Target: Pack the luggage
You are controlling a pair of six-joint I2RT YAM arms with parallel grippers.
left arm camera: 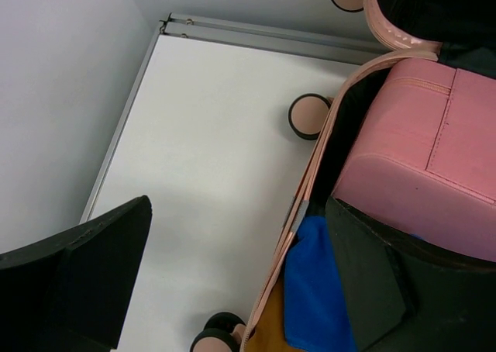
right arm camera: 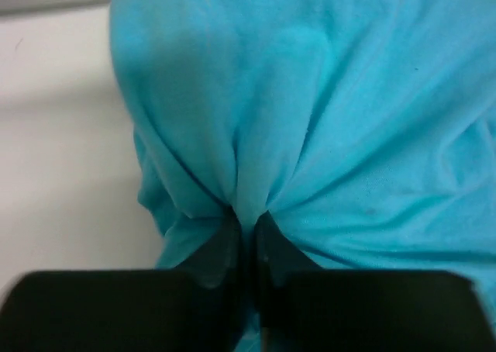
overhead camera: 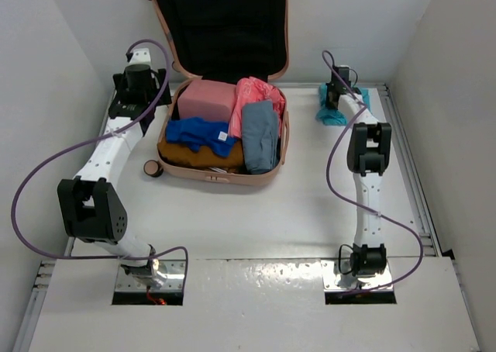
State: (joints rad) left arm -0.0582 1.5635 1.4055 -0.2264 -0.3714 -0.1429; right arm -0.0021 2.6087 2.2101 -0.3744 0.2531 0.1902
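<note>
The luggage (overhead camera: 225, 177), a salmon-pink suitcase, lies open at the back centre with its black-lined lid upright. Inside are a pink pouch (overhead camera: 205, 100), a blue cloth (overhead camera: 198, 133), a mustard garment (overhead camera: 194, 157), a coral garment (overhead camera: 252, 96) and a grey one (overhead camera: 260, 135). My left gripper (overhead camera: 147, 100) hovers open above the suitcase's left rim (left arm camera: 310, 189), straddling it with nothing held (left arm camera: 240, 290). At the back right, my right gripper (overhead camera: 335, 96) is shut (right arm camera: 246, 224) on a pinched fold of a teal cloth (right arm camera: 325, 112) that lies on the table (overhead camera: 332, 115).
White walls close in on the left, right and back. A metal rail (overhead camera: 403, 158) runs along the table's right edge and another along the left (left arm camera: 116, 135). The suitcase's dark wheels (left arm camera: 310, 116) stick out on its left side.
</note>
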